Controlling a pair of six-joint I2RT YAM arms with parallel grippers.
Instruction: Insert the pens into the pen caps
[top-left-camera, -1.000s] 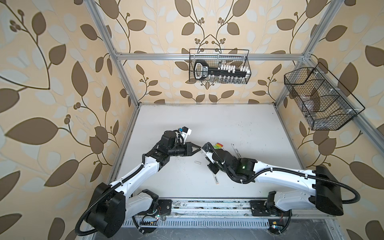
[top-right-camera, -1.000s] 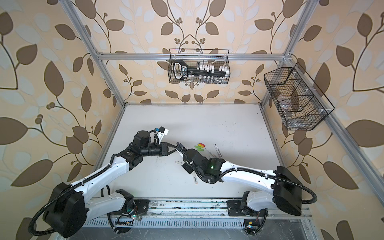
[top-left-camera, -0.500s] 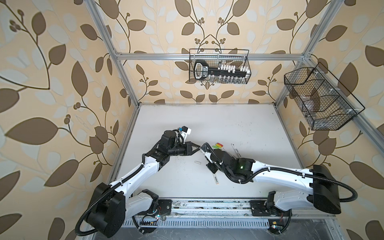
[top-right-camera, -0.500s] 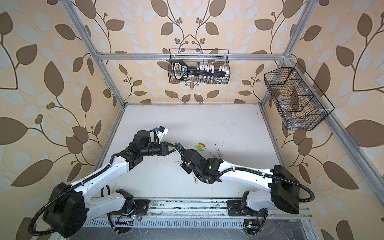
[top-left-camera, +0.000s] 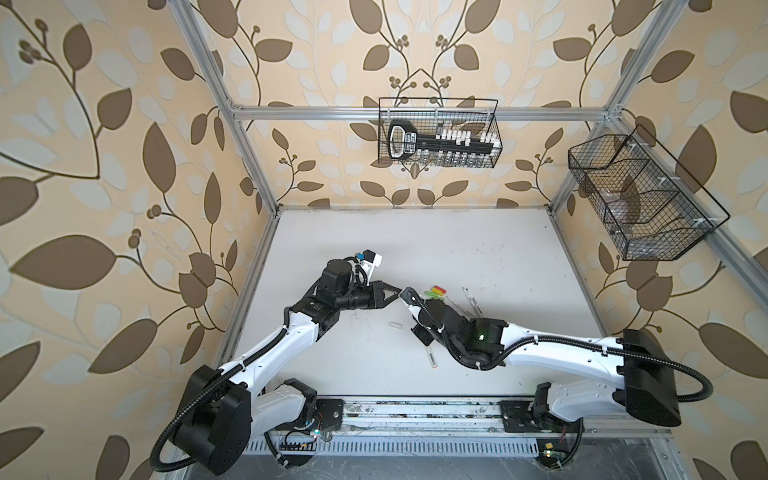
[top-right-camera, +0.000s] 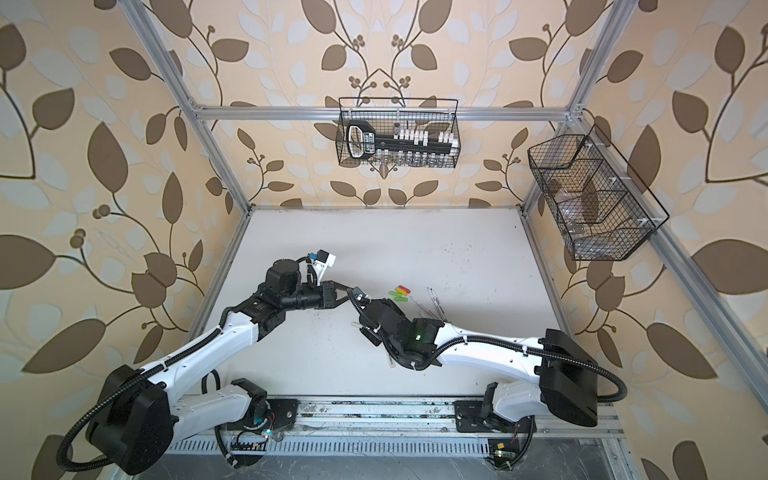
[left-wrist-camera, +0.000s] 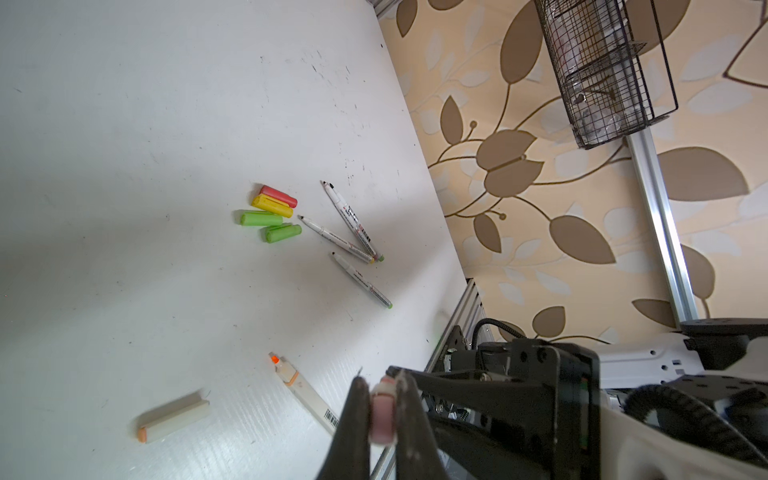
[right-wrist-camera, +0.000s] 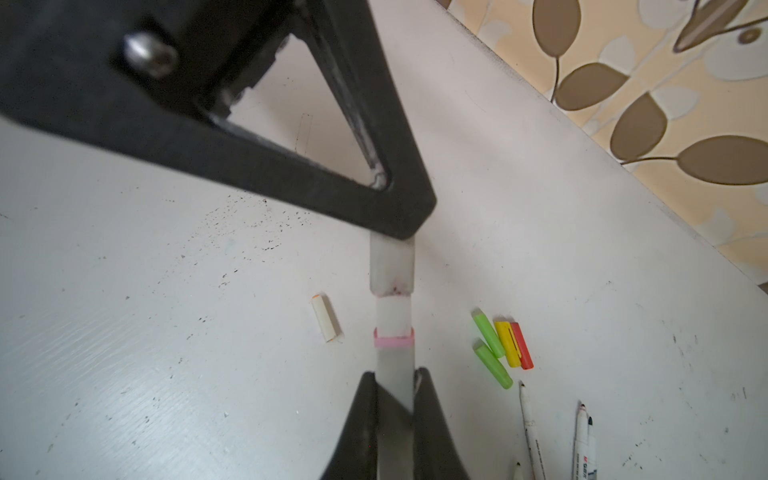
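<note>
in both top views the left gripper (top-left-camera: 397, 291) and right gripper (top-right-camera: 358, 296) meet tip to tip over the scuffed white table (top-left-camera: 478, 249), near the coloured caps (top-left-camera: 434, 291).

left wrist: left gripper clamped on a whitish cap (left-wrist-camera: 382, 409); a loose marker (left-wrist-camera: 305, 392) and loose cap (left-wrist-camera: 172, 417) lie on the table.

right wrist: right gripper pinches the held marker (right-wrist-camera: 394, 374), its tip inside the whitish cap. print on the pens is unreadable.

Beige wallpaper (top-left-camera: 104, 124) with brown leaves surrounds the speckled white tabletop (top-left-camera: 415, 249). Above its far edge 1 black wire basket (top-left-camera: 478, 120) hangs from an aluminium beam (top-left-camera: 311, 113); a 2nd wire basket (top-left-camera: 648, 232) hangs right of it.
</note>
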